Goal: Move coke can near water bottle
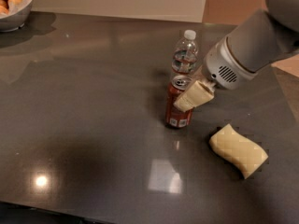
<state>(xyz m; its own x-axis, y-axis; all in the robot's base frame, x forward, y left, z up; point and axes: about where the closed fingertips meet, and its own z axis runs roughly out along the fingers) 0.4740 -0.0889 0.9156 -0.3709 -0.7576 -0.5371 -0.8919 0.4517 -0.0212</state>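
The coke can (178,107), dark red with a silver top, stands upright on the dark table (93,125). The gripper (190,97) comes in from the upper right and is shut on the can's upper part, with one cream finger (194,96) lying across its front. The water bottle (185,54), clear with a white cap and a red-and-white label, stands upright just behind the can, close to it. The grey arm hides the area to the right of the bottle.
A pale yellow sponge (238,150) lies on the table to the right of the can. A bowl of orange fruit (13,3) sits at the far left corner. A white wall runs along the table's back edge.
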